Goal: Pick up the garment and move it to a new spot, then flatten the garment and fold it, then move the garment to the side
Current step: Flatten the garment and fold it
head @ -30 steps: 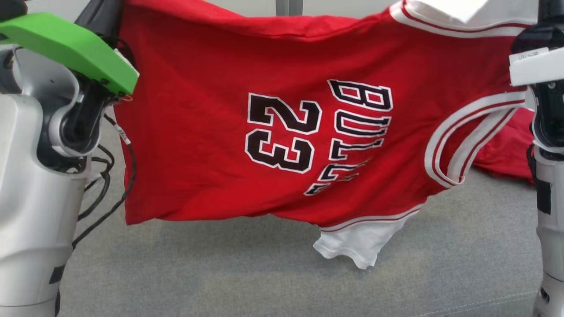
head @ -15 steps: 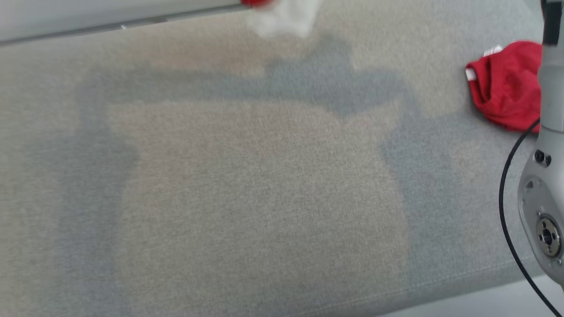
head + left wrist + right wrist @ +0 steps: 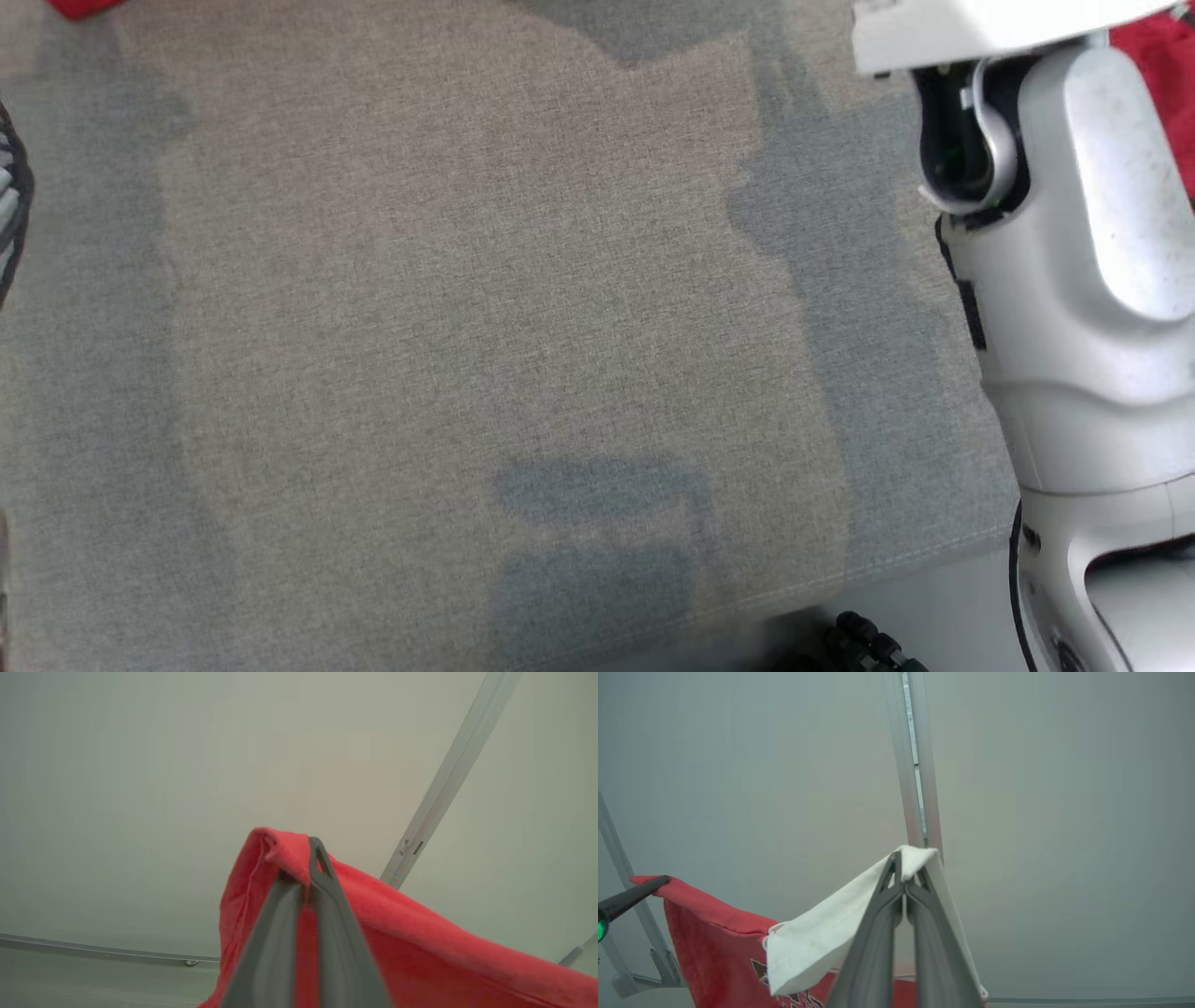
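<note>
**Jersey held up off the table by both arms; head camera has swung down**

Left gripper [image 3: 304,868]: jaws closed on a folded red edge of the garment [image 3: 420,947], with cloth bunched over the fingertips and falling away down and to the right in the left wrist view.

Right gripper [image 3: 906,873]: jaws closed on the white panel [image 3: 817,942] of the same garment. The red body with dark lettering hangs below it. A dark finger of the left gripper shows at the far left of the right wrist view, at the garment's other top corner. A metal rail [image 3: 916,765] runs up the pale wall behind.

Change from one second ago: the head view then showed the jersey front stretched wide between the arms. It now looks down on the grey fabric surface [image 3: 420,327], so the camera has moved, and the cloth too. The right forearm [image 3: 1092,280] now shows large at the right, with a red cloth patch [image 3: 1172,65] behind it. A red sliver [image 3: 79,7] sits at the top left corner; I cannot tell which cloth it is. Both grips are unchanged.
</note>
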### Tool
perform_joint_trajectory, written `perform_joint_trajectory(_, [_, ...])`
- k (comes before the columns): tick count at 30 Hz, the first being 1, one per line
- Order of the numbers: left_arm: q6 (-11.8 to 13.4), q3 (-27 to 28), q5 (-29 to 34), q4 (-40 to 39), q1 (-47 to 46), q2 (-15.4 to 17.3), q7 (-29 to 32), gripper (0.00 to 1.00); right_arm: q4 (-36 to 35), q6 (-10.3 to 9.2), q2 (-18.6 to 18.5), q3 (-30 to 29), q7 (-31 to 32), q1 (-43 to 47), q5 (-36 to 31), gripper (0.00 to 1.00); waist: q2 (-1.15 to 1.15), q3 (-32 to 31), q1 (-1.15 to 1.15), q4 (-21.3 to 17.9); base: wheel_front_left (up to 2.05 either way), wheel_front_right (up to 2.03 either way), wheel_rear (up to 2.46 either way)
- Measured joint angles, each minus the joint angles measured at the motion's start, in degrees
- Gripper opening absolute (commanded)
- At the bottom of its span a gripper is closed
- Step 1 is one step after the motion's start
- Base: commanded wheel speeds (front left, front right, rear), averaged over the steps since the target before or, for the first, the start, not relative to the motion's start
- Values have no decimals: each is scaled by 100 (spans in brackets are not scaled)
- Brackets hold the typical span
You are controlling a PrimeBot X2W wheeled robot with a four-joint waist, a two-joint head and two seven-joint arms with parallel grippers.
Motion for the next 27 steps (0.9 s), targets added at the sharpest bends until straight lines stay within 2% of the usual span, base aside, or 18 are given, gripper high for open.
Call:
perform_joint_trajectory(5, [-200,-44,-23,156,148,-96,-91,0,-376,0,-111,149,0,676,135,0,0,127,-1,60,0,0,0])
perform_joint_trajectory(12, [-342,-19,-159,40,518,-122,-168,0,-949,0,-305,186,-1,1474,236,0,-1,-71,-2,147,0,0,0])
perform_joint_trajectory(16, [-361,314,-377,-658,1630,-178,-201,0,-1323,0,-459,1,-2,2220,288,0,-2,-302,-2,207,0,0,0])
perform_joint_trajectory(19, [-238,624,-356,-1365,2626,-335,-203,0,-1473,0,-470,-155,-9,2844,332,0,-2,-467,-2,271,0,0,0])
perform_joint_trajectory(23, [-19,1049,-334,-2256,4070,-742,-208,0,-1619,1,-427,-414,-9,3712,391,0,-2,-699,-2,387,0,0,0])
perform_joint_trajectory(27, [118,1209,-256,-2842,5281,-1220,-209,0,-1718,1,-285,-776,-8,4504,445,0,-2,-938,-2,516,0,0,0])
